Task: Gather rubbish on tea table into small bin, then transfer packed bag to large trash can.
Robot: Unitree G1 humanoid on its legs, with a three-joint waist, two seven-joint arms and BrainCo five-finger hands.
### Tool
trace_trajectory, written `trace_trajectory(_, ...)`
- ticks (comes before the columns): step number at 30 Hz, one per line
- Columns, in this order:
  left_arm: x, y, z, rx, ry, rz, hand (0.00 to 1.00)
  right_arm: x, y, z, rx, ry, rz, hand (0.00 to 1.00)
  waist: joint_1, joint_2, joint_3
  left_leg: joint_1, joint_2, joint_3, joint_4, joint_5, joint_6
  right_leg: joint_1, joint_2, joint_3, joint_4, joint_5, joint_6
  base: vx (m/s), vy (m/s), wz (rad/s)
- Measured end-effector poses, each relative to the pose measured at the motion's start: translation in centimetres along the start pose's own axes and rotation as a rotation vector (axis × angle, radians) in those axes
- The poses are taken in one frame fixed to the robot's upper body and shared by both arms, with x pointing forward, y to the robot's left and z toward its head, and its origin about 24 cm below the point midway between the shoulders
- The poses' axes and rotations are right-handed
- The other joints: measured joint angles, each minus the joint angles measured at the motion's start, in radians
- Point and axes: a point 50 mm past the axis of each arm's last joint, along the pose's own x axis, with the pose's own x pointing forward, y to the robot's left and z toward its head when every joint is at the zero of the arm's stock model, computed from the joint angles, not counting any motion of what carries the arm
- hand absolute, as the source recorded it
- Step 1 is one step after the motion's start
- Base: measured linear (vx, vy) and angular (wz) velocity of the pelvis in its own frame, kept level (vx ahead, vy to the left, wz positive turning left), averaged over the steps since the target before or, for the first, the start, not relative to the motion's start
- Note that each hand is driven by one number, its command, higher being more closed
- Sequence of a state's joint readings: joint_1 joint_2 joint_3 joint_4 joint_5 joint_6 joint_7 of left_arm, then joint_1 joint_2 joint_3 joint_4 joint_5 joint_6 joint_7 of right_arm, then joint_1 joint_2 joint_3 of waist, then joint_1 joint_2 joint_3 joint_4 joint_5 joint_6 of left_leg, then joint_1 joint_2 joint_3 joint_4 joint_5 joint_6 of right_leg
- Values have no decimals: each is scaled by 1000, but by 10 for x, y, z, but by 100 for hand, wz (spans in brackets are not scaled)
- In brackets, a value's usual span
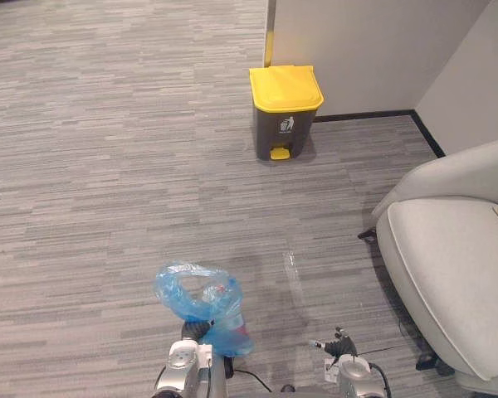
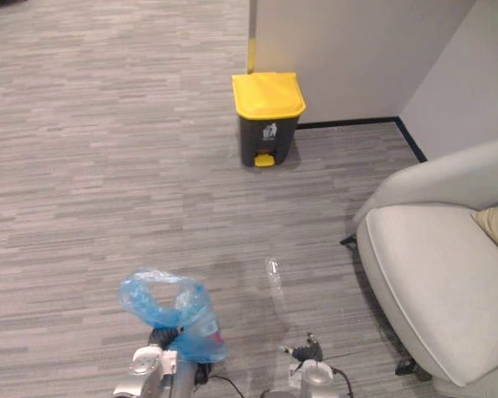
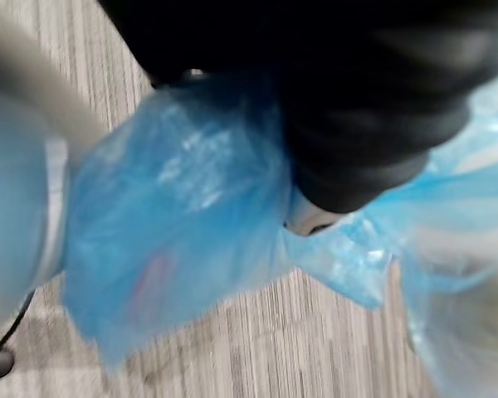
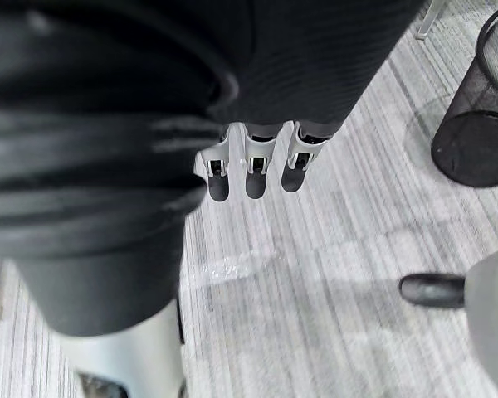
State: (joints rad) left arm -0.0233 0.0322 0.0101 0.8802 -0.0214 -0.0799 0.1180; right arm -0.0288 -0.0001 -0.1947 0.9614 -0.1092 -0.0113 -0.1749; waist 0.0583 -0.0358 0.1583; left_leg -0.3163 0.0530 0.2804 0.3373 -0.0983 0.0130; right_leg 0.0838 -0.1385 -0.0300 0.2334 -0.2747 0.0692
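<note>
A blue plastic bag (image 1: 201,298) with rubbish inside hangs above the carpet, its neck gathered at my left hand (image 1: 196,330). In the left wrist view the bag (image 3: 174,215) bunches tightly against the dark cover of that hand (image 3: 357,141), which is shut on it. A grey trash can with a closed yellow lid (image 1: 285,112) and a yellow pedal stands ahead by the wall, well beyond the bag. My right hand (image 4: 255,170) hangs beside me over the floor, fingers straight and holding nothing.
A light grey armchair (image 1: 448,274) takes up the right side, its dark feet on the carpet. A black mesh wastebasket (image 4: 481,124) stands on the floor near my right hand. White walls meet behind the trash can; open carpet stretches to the left.
</note>
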Motion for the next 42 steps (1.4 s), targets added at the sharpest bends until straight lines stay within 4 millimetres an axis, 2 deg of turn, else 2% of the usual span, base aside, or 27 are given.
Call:
trace_trajectory(1, 0, 1, -2, 3, 7, 2, 100, 0, 1, 2, 0, -6, 2, 0, -1, 2, -1, 27, -4, 16, -6, -17, 6, -27, -8, 15, 79, 3, 9, 375, 189, -52)
trace_trajectory(2, -1, 1, -4, 10, 15, 0, 100, 0, 1, 2, -2, -9, 4, 0, -4, 4, -1, 64, -11, 25, -20, -35, 13, -85, -21, 24, 230, 23, 57, 420, 205, -44)
trace_trajectory(3, -1, 3, -4, 32, 13, -3, 100, -1, 2, -1, -8, -2, 7, 0, -11, 8, 3, 130, -14, 28, -47, -65, 10, -194, -31, 29, 482, 57, 120, 347, 164, -29)
trace_trajectory(4, -1, 4, -4, 42, 14, -4, 100, -1, 2, -3, -11, 4, 8, 0, -16, 9, 3, 158, -15, 29, -54, -75, 11, -235, -31, 30, 577, 47, 113, 400, 118, -13)
trace_trajectory(6, -1, 9, -7, 55, 24, 11, 100, -2, 0, -3, -16, -6, 7, 0, -31, 13, 6, 264, -14, 38, -100, -104, 7, -365, -30, -31, 714, 4, 34, 353, 28, -9)
trace_trajectory(8, 0, 10, -4, 56, 18, 19, 100, -1, -1, -1, -24, -12, 5, 0, -45, 25, 13, 326, -8, 38, -143, -105, 6, -423, -19, -107, 625, -18, -7, 300, -47, -2)
trace_trajectory(10, 2, 12, 0, 54, 7, 26, 100, 0, 1, 2, -26, -17, 9, 0, -58, 21, 11, 365, 0, 35, -177, -116, -12, -472, 10, -164, 426, 9, -23, 313, -98, 10)
trace_trajectory(11, 2, 14, 1, 58, 4, 28, 100, 0, 2, 1, -28, -12, 11, 0, -60, 14, 10, 383, 0, 32, -187, -126, -31, -474, 30, -162, 283, 66, -22, 285, -137, 15)
trace_trajectory(12, 2, 17, -1, 64, 10, 35, 100, -1, 1, -4, -33, 7, 11, 0, -67, -11, 7, 405, -16, 12, -198, -140, -55, -459, 40, -146, 161, 198, -63, 447, -198, 12)
trace_trajectory(13, 2, 14, -5, 64, 33, 26, 100, 1, -6, -1, -36, -1, -7, 0, -71, 24, 11, 424, 10, -16, -213, -147, -68, -443, 68, -151, 168, 182, -114, 388, -175, 8)
trace_trajectory(16, 1, 12, -8, 60, 47, 21, 100, 3, -14, -1, -31, 5, -28, 0, -74, 45, 9, 427, 35, -66, -173, -138, -86, -428, 81, -184, 213, 98, -135, 413, -189, 12)
trace_trajectory(17, 1, 11, -9, 58, 47, 18, 100, 3, -14, -3, -31, 12, -29, 0, -74, 45, 10, 417, 47, -72, -123, -140, -92, -405, 83, -192, 211, 89, -142, 473, -205, 37)
trace_trajectory(19, 0, 2, -6, 28, 28, 0, 100, 0, -14, -10, -44, 32, -25, 0, -68, 40, 15, 286, 119, -88, 271, -125, -145, -270, 98, -215, 130, 76, -154, 401, -142, 33)
trace_trajectory(20, -1, -1, -5, 16, 22, -4, 100, 0, -13, -11, -46, 33, -22, 0, -60, 40, 16, 252, 141, -75, 373, -132, -138, -237, 103, -216, 112, 72, -158, 365, -33, 5)
trace_trajectory(21, -3, -8, -5, -12, 11, -21, 100, -1, -14, -11, -45, 23, -24, 0, -46, 40, 16, 158, 184, -39, 525, -153, -105, -170, 106, -216, 79, 50, -160, 225, 4, -7)
trace_trajectory(23, -5, -10, -7, -20, 12, -29, 100, -1, -11, -8, -33, 12, -20, 0, -44, 41, 16, 102, 199, -15, 513, -161, -97, -134, 105, -218, 58, 43, -155, 243, 52, -6)
trace_trajectory(26, -6, -10, -9, -21, 20, -32, 100, -1, -10, -8, -10, 14, -22, 0, -32, 39, 16, 30, 157, 15, 231, -138, -75, -85, 77, -210, 20, 27, -119, 275, 143, -4)
trace_trajectory(28, -6, -13, -10, -23, 24, -38, 100, -3, -14, -17, -13, 39, -33, 0, -22, 48, 11, 23, 102, -7, -35, -26, -86, -59, 60, -207, 5, 5, -77, 354, 258, 1)
trace_trajectory(29, -6, -10, -12, -18, 34, -32, 100, -4, -15, -22, -16, 62, -35, 0, -6, 40, 11, 53, 63, -19, -97, 75, -67, -43, 43, -179, -1, -4, -53, 385, 243, 8)
trace_trajectory(30, -6, -7, -15, -6, 46, -27, 100, -5, -9, -25, -17, 79, -19, 0, -10, 17, -6, 69, 23, -15, -126, 72, -53, -25, 23, -156, -48, 10, -28, 424, 231, 10)
trace_trajectory(32, -3, -2, -11, 20, 38, -22, 100, -4, -7, -25, -18, 87, -12, 0, -11, 1, -9, 44, 1, -5, -57, 28, -12, -9, -6, -115, -83, 28, -2, 415, 252, 12)
trace_trajectory(34, -3, 1, -11, 32, 38, -20, 100, -2, -7, -16, -24, 61, -11, 0, -8, 4, -12, 56, -11, 15, -21, -29, 3, -17, -23, -81, -26, 28, 4, 328, 212, -21)
trace_trajectory(35, -3, 1, -12, 33, 41, -19, 100, -1, -6, -12, -26, 48, -9, 0, -8, 9, -11, 80, -15, 27, -24, -53, 6, -55, -35, -59, 68, 26, 31, 295, 191, -41)
trace_trajectory(37, -4, 3, -16, 50, 56, -19, 100, -1, -5, -14, -31, 49, -3, 0, -21, 15, -9, 171, -31, 41, -82, -78, 10, -201, -70, -33, 433, 54, 98, 270, 168, -26)
trace_trajectory(38, -4, 5, -17, 60, 59, -17, 100, -2, -5, -15, -34, 53, -1, 0, -27, 17, -8, 200, -34, 41, -92, -86, 11, -237, -73, -33, 521, 53, 96, 263, 102, -3)
trace_trajectory(40, -5, 13, -19, 81, 64, 0, 100, -1, -7, -14, -38, 43, -4, 0, -41, 21, -2, 296, -46, 43, -138, -98, 9, -331, -68, -64, 670, 7, 40, 302, 47, 7)
trace_trajectory(42, -4, 16, -18, 87, 60, 8, 100, 0, -7, -10, -41, 33, -3, 0, -57, 20, -3, 345, -37, 39, -167, -98, 8, -382, -41, -110, 624, -17, 3, 250, -45, 12)
